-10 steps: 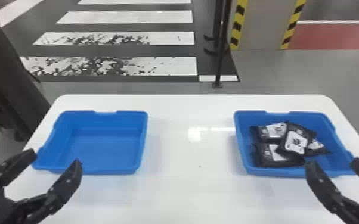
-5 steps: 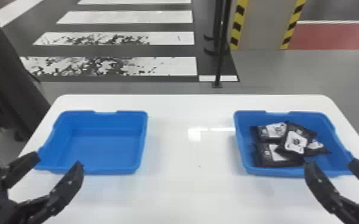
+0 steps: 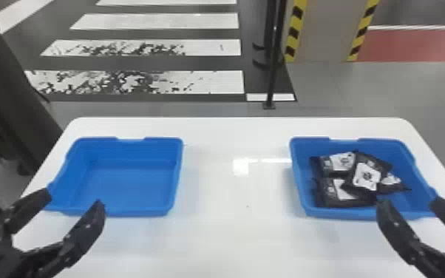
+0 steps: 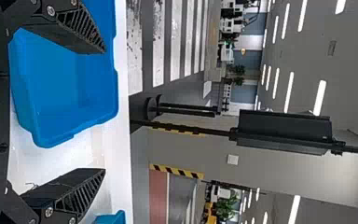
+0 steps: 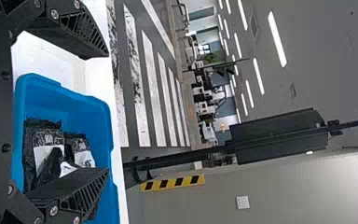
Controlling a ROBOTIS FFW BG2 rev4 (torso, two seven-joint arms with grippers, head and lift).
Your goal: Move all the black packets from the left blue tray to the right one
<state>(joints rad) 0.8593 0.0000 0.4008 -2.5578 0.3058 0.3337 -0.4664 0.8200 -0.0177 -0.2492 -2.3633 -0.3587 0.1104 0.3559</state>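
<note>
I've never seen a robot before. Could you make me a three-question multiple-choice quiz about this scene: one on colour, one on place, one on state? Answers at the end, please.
1. What colour are the left tray and right tray?
A) Green
B) Blue
C) Red

2. Where are the black packets?
A) On the floor
B) On the bare table
C) In the right tray

3. How is the left gripper?
A) Open, empty
B) Shut, empty
C) Gripping a packet

Answers:
1 B: both have blue walls.
2 C: they lie piled inside it.
3 A: its fingers stand apart with nothing between them.
</note>
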